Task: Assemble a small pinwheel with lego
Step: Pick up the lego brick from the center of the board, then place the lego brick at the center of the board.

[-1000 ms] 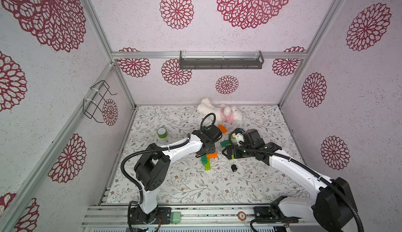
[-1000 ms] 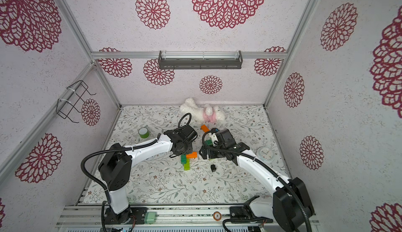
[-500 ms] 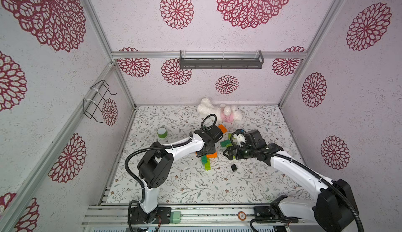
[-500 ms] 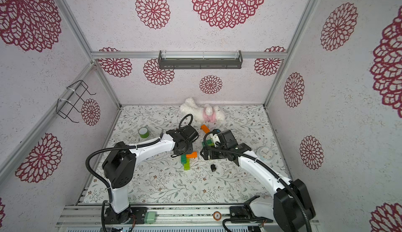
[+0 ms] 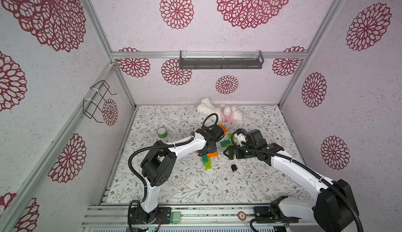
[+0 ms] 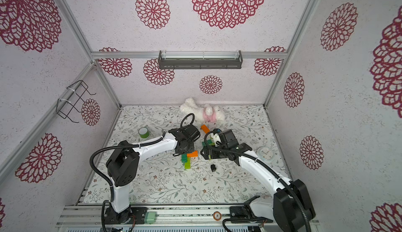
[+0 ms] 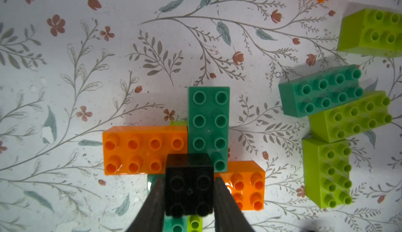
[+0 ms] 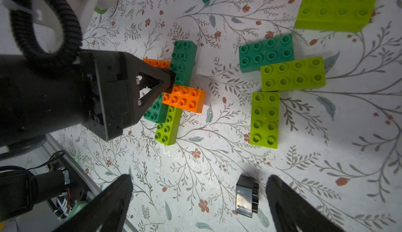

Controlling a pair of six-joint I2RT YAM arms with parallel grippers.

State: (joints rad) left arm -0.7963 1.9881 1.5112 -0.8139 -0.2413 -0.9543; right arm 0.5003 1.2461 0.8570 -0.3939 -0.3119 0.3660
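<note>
The lego pinwheel (image 5: 207, 158) lies on the flowered table: orange (image 7: 139, 150), dark green (image 7: 208, 122) and lime bricks crossed over each other, seen in both top views (image 6: 188, 158). A black square brick (image 7: 188, 185) sits on its centre. My left gripper (image 7: 189, 181) is shut on that black brick, one finger against each side; it also shows in the right wrist view (image 8: 169, 78). My right gripper (image 8: 199, 181) hangs open over a second black brick (image 8: 247, 196), which lies on its side close to one finger.
Loose bricks lie beside the pinwheel: a dark green one (image 8: 266, 52) and lime ones (image 8: 292, 74) (image 8: 264, 120) (image 8: 336, 10). An orange brick (image 5: 223, 128), a plush toy (image 5: 219, 112) and a green tape roll (image 5: 162, 132) sit farther back. A white clock (image 6: 265, 153) lies right.
My left gripper's jaws have narrowed onto the black brick at the pinwheel's centre, and the left arm's elbow has shifted a little. The right gripper has stayed open.
</note>
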